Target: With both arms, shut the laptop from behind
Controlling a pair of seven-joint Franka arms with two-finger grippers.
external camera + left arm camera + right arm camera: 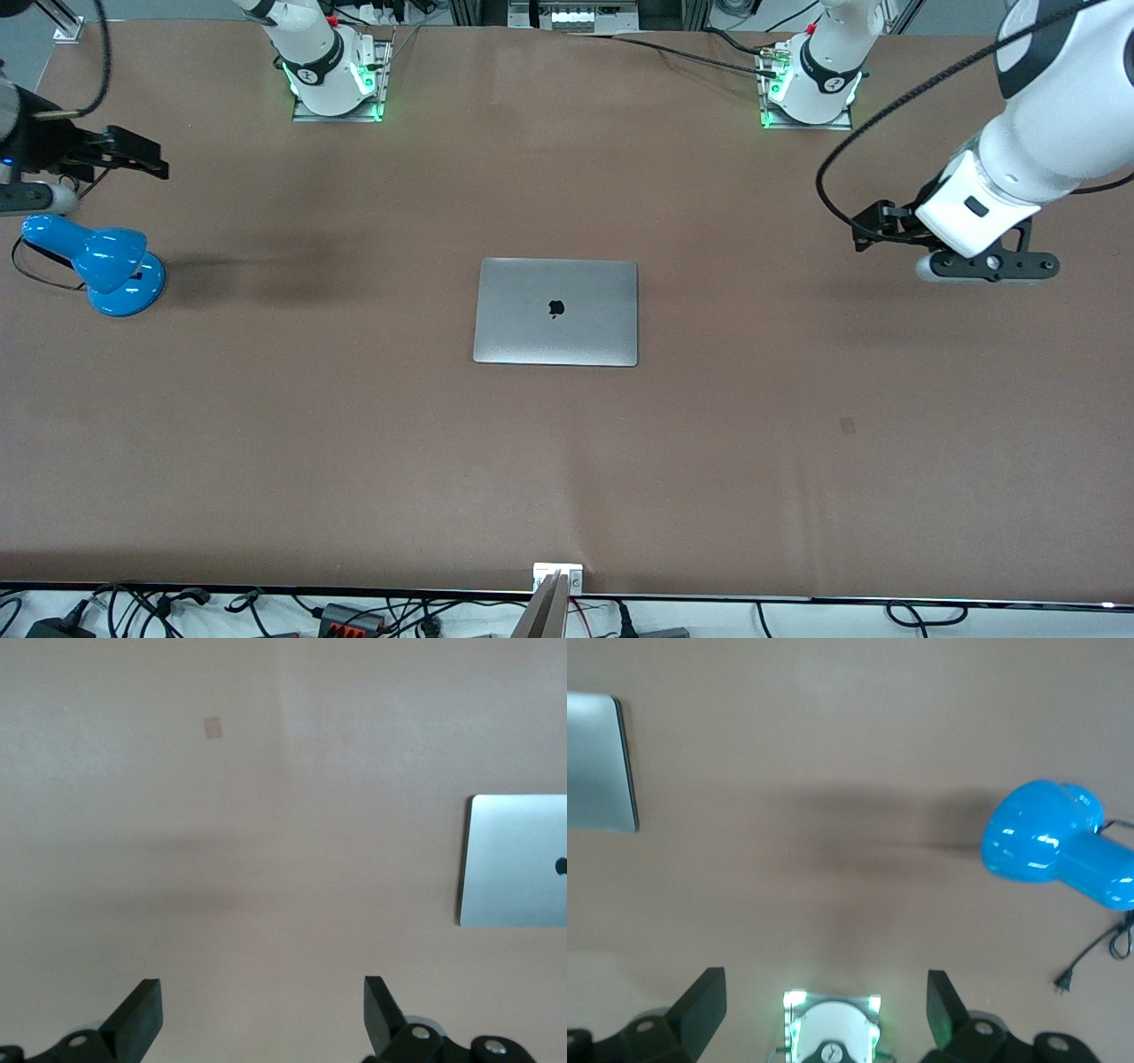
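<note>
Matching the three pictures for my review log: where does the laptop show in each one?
Front view: the laptop, lid shut, lies mid-table.
Left wrist view: cut off at the picture's edge, logo showing.
Right wrist view: only one end shows at the edge.
Shared landmark: the laptop's grey lid itself.

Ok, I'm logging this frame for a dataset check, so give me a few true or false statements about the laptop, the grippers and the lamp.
1. The laptop lies closed on the table. True.
2. The left gripper grips the laptop. False: it is open over bare table toward the left arm's end.
3. A blue lamp sits toward the right arm's end. True.
4. The right gripper is shut on the lamp. False: it is open and holds nothing.
5. The lamp rests on the laptop. False: they are well apart.
</note>
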